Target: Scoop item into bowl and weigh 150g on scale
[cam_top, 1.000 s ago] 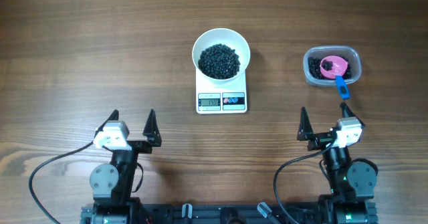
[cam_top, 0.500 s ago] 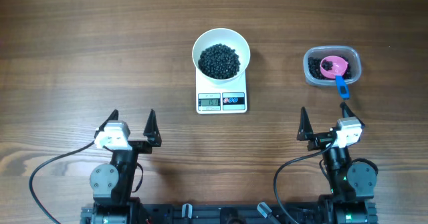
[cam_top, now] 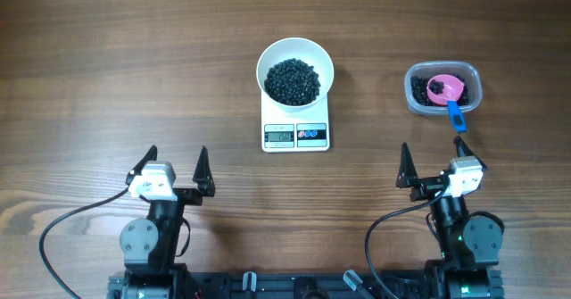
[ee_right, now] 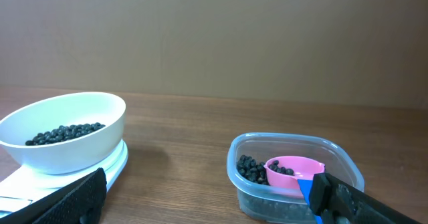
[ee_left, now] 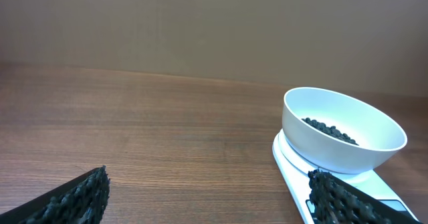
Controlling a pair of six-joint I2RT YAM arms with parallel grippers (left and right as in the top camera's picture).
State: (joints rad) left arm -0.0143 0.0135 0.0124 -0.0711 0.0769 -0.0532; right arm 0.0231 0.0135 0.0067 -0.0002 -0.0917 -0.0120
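A brown wooden table (cam_top: 107, 67) lies under a plain tan wall. The scale (cam_top: 295, 135) stands on it, display toward the arms. The bowl (cam_top: 268, 62) sits on the scale's platform with a dark heap of the item (cam_top: 293, 80) inside. To the right of the scale, well apart, a clear tub (cam_top: 478, 89) holds more of the item and a pink scoop (cam_top: 443, 88) — its blue handle lies over the rim. On the arms' side of the scale, off to its left and right, the left gripper (cam_top: 177, 161) and right gripper (cam_top: 432, 156) hang spread wide — both empty.
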